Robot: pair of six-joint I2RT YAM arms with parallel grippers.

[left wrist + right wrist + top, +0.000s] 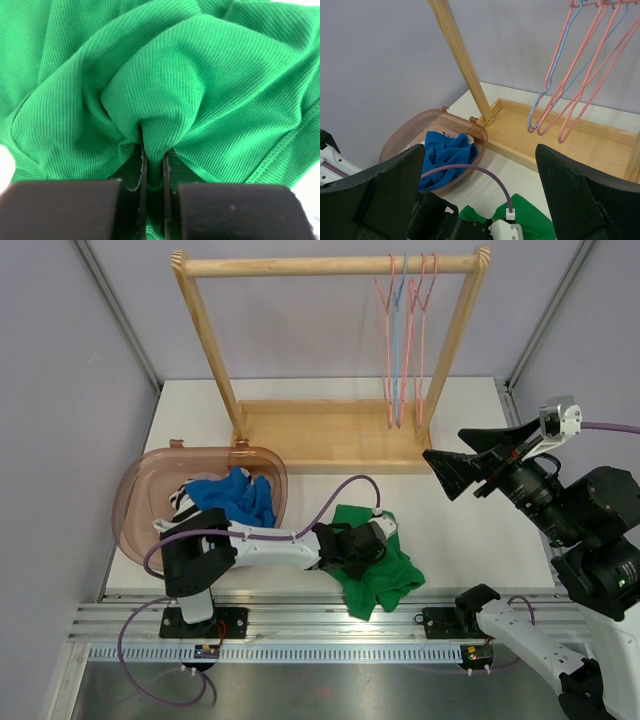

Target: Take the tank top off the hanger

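Tank top (375,570), green, lies crumpled on the worktop (470,570) in front of the wooden rack (330,435), off any hanger. The hangers (405,340) on that rack's rail all hang bare, so removal looks done. The left jaws pinch a fold of it; the right jaws gape empty beside the rack.

A green ribbed tank top (390,575) lies crumpled on the white table (470,530), well apart from the pink and blue wire hangers (405,350) hanging behind it.
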